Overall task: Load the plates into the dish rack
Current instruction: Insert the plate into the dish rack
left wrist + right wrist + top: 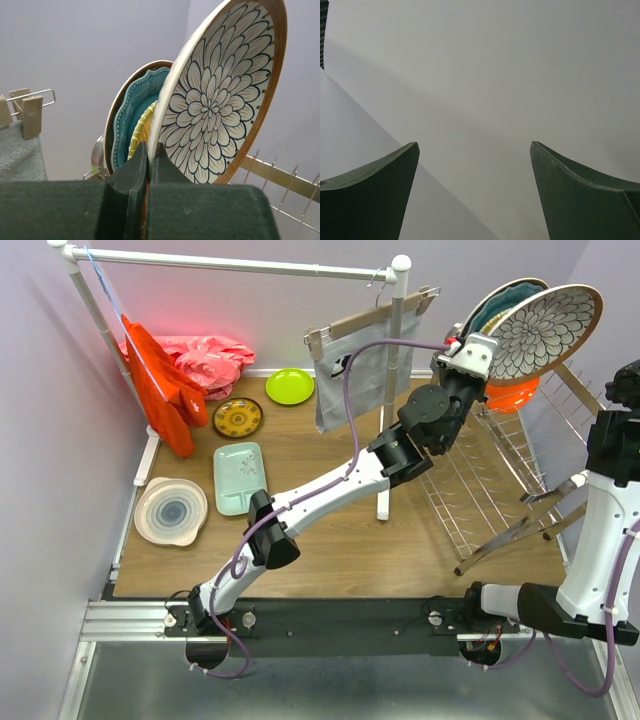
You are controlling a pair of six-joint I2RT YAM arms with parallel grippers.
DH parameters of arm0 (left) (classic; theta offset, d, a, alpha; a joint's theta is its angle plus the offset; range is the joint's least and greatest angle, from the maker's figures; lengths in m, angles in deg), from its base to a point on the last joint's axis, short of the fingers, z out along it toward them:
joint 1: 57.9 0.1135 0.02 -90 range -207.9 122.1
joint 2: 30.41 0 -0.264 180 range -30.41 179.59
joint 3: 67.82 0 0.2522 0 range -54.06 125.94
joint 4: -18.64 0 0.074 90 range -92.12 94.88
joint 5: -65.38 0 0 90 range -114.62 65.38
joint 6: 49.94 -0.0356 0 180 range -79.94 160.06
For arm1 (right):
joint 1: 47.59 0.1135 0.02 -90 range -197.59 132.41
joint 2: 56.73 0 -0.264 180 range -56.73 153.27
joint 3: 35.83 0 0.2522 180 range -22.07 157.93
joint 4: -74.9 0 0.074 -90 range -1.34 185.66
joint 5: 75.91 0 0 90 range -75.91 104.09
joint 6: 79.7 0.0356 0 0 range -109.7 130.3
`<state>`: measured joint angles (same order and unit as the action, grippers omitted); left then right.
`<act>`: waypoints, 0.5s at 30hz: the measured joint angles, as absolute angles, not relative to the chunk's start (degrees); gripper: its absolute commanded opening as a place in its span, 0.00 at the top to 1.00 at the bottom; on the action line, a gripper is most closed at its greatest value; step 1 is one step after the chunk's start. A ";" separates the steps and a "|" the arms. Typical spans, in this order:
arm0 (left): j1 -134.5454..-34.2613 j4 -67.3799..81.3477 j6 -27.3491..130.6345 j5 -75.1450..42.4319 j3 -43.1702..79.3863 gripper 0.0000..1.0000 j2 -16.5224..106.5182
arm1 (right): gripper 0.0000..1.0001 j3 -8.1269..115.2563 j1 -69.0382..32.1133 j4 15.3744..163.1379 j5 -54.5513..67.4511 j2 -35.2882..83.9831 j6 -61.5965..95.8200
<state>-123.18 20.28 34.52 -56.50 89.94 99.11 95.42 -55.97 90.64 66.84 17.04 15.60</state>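
My left gripper (pixel 487 352) is shut on the lower rim of a brown-rimmed white-floral plate (pixel 545 332), held on edge above the far end of the chrome dish rack (pixel 490 490). In the left wrist view the gripper (pixel 148 150) pinches that plate (pixel 220 95). Behind it stand a woven yellow plate (pixel 140 127), a teal scalloped plate (pixel 132 115) and another brown rim (pixel 111 120). An orange plate (pixel 510 395) stands in the rack. On the table lie lime green (pixel 289 386), yellow-brown patterned (pixel 238 417), mint tray (pixel 239 477) and white ringed (pixel 171 510) plates. My right gripper (pixel 475 150) is open and empty, facing the wall.
A white pipe rail (pixel 240 265) spans the back, with red (pixel 160 380) and pink (pixel 205 355) cloths at the left and a grey cloth (pixel 360 370) pegged in the middle. Its post (pixel 385 505) stands just left of the rack. The right arm (pixel 600 540) is upright at the right edge.
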 measured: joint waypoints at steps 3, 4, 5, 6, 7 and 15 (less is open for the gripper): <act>-123.33 22.11 32.58 -57.13 89.94 1.00 100.02 | 0.00 93.78 -56.23 90.44 66.86 16.02 15.93; -123.42 22.77 31.94 -57.26 89.94 1.00 100.26 | 0.00 93.15 -56.30 90.44 66.89 15.65 16.03; -123.53 23.38 31.40 -57.44 89.94 1.00 100.48 | 0.00 92.69 -56.36 90.42 66.91 15.38 16.12; -123.66 24.15 30.78 -57.70 89.94 1.00 100.72 | 0.00 92.38 -56.52 90.40 66.91 15.21 16.21; -123.79 24.50 30.48 -57.79 89.94 1.00 100.85 | 0.00 92.08 -56.61 90.38 66.91 15.12 16.28; -124.40 26.62 28.53 -58.07 89.94 1.00 101.07 | 0.00 91.07 -57.26 90.35 66.93 15.06 16.52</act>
